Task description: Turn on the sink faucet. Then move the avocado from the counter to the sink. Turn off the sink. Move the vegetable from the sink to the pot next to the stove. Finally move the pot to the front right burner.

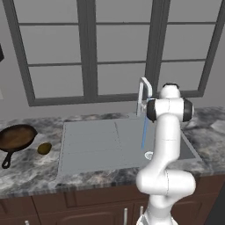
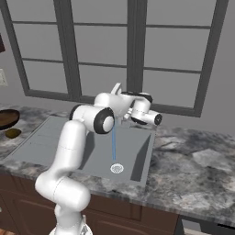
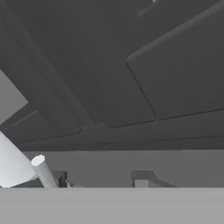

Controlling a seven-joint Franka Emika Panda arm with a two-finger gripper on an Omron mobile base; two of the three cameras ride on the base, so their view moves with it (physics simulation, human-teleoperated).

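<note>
Water runs in a thin blue stream (image 1: 144, 134) from the white faucet (image 1: 144, 90) into the grey sink (image 1: 96, 143), down to the drain (image 2: 117, 168). My arm reaches over the basin with the hand up by the faucet. My gripper (image 3: 103, 181) faces the window wall, open, with nothing between its tips. A white rod of the faucet (image 3: 43, 171) stands just left of the left fingertip (image 3: 64, 180). The brownish-green avocado (image 1: 44, 148) lies on the counter left of the sink, beside the pot (image 1: 16, 137), a shallow dark brown pan with a handle. The stove is out of view.
A marble counter (image 2: 197, 160) surrounds the sink, with a broad stretch to its right. Tall dark-framed windows (image 1: 88, 48) rise right behind the faucet. Brown cabinet fronts (image 1: 66, 211) run below the counter edge.
</note>
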